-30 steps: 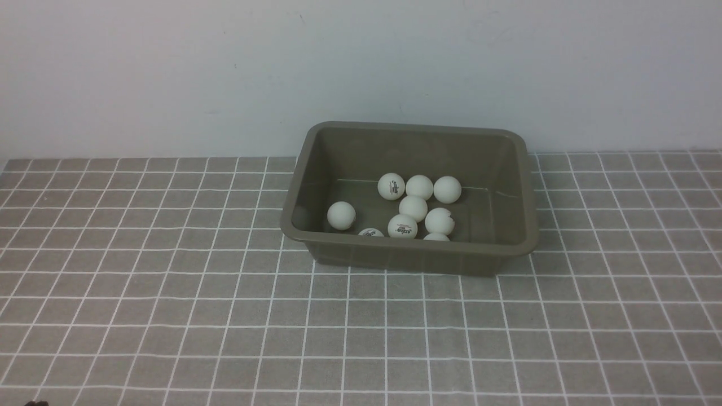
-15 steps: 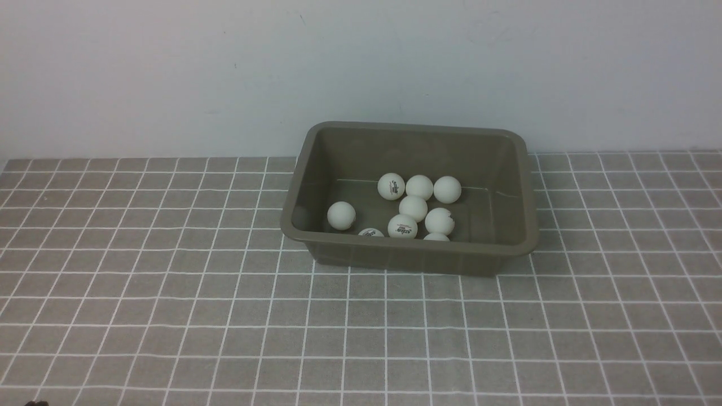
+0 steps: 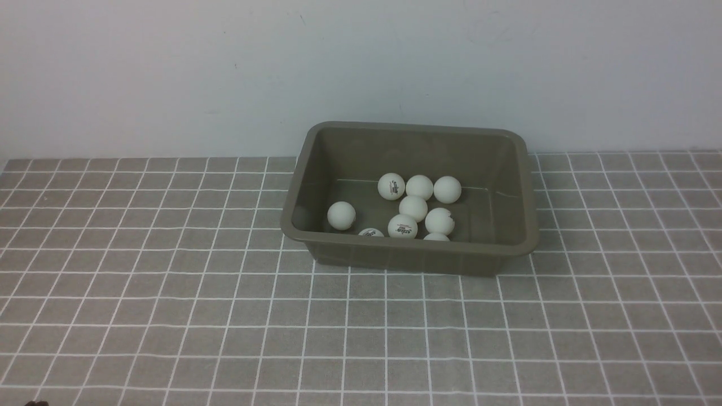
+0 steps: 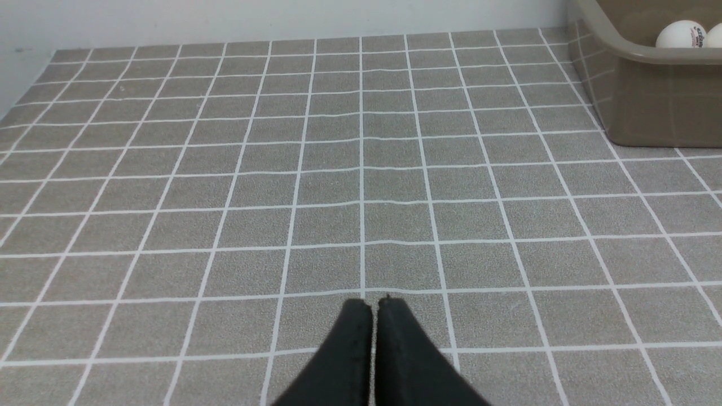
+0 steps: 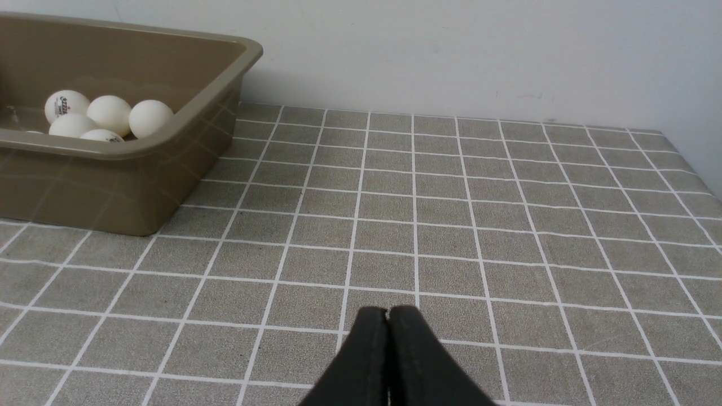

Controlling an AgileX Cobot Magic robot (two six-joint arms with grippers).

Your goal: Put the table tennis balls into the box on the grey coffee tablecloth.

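Grey checked tablecloth (image 3: 169, 316) under olive box (image 3: 412, 256) of matte white balls (image 3: 414, 207)

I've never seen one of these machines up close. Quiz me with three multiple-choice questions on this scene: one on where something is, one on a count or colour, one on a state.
1. Where are the table tennis balls?
A. Scattered on the cloth
B. Inside the box
C. Held by the arms

2. What colour is the box?
A. Bright red
B. Olive-brown
C. Clear glass

3. How do the jaws of the left gripper and right gripper stand?
A. Both closed, holding nothing
B. Both wide open
C. Each clamped on a ball

Answers:
1. B: every ball in view lies on the box floor, and none shows on the grey coffee tablecloth.
2. B: its walls and rim are a dull olive-brown.
3. A: in each wrist view the two dark tips meet with nothing between them.
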